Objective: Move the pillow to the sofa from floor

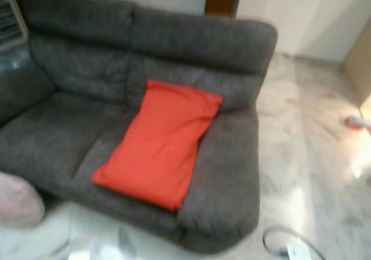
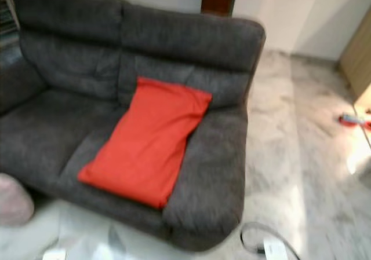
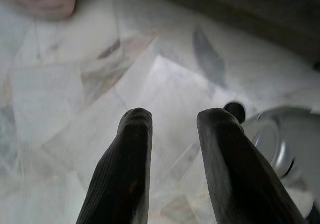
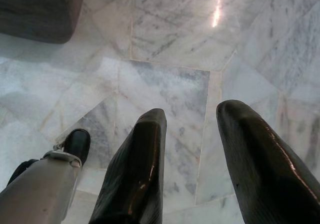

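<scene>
A red pillow point(image 1: 159, 142) lies on the right seat of the dark grey sofa point(image 1: 75, 57), its top edge leaning against the backrest and its lower corner near the seat's front edge. My left gripper point(image 3: 174, 118) hangs open over the marble floor with nothing between its fingers. My right gripper point(image 4: 191, 113) also hangs open above the floor, holding nothing, near the sofa's corner point(image 4: 40, 9).
A pale pink cushion point(image 1: 18, 200) sits on the floor by the sofa's left front. A grey cable with a white piece point(image 1: 293, 246), part of my right arm, shows above the marble floor to the right front. A red object point(image 1: 358, 122) lies at the far right. My foot point(image 4: 76, 143) shows below.
</scene>
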{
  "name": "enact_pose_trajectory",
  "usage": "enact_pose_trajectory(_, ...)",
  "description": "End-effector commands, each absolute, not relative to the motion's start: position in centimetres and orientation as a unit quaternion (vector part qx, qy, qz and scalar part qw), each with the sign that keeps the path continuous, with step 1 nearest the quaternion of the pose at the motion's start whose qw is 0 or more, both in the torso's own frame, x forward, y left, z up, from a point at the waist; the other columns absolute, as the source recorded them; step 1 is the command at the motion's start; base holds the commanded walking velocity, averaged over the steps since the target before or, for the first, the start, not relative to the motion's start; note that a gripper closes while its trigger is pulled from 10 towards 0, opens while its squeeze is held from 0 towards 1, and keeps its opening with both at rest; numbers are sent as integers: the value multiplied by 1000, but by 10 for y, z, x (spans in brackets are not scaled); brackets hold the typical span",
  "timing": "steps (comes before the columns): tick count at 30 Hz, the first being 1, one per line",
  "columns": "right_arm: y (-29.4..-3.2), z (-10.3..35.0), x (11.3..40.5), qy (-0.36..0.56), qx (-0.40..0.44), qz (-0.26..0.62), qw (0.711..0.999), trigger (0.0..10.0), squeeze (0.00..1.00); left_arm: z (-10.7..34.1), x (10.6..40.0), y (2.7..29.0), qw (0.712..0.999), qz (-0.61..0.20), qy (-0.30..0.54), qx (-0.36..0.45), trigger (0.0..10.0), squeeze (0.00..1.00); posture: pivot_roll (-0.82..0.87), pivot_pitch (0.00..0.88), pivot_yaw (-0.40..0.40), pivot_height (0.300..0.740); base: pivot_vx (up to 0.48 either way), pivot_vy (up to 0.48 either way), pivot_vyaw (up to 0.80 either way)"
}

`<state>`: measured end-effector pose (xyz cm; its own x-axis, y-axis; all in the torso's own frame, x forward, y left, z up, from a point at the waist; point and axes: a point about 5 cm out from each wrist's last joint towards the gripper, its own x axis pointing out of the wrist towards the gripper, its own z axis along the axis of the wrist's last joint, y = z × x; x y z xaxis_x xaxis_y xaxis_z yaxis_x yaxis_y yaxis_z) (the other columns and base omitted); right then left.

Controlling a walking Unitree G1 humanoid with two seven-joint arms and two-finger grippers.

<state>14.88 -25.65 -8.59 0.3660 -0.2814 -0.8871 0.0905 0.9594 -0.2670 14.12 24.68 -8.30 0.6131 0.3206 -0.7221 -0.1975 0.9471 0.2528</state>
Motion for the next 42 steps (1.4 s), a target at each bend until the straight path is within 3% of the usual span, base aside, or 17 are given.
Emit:
enact_pose_trajectory(1, -261, -87, 143, 556, -84, -120, 818, 10000, 0, -85, 138, 246, 893, 141, 420, 73, 10000, 0, 134, 0, -90, 740, 0, 0, 0)
enact_pose_trajectory(15, -266, -85, 144, 556, -87, -119, 818, 10000, 0, -89, 131, 243, 885, 129, 441, 72, 10000, 0, 136, 0, -82, 740, 0, 306, 0)
enact_pose_trajectory(29, -240, -89, 152, 554, -76, -105, 823, 10000, 0, -89, 131, 244, 884, 131, 442, 71, 10000, 0, 135, 0, -82, 740, 0, 366, 0)
enact_pose_trajectory(42, -245, -88, 152, 553, -75, -107, 823, 10000, 0, -90, 130, 244, 883, 134, 445, 65, 10000, 0, 136, 0, -86, 740, 0, 367, 0)
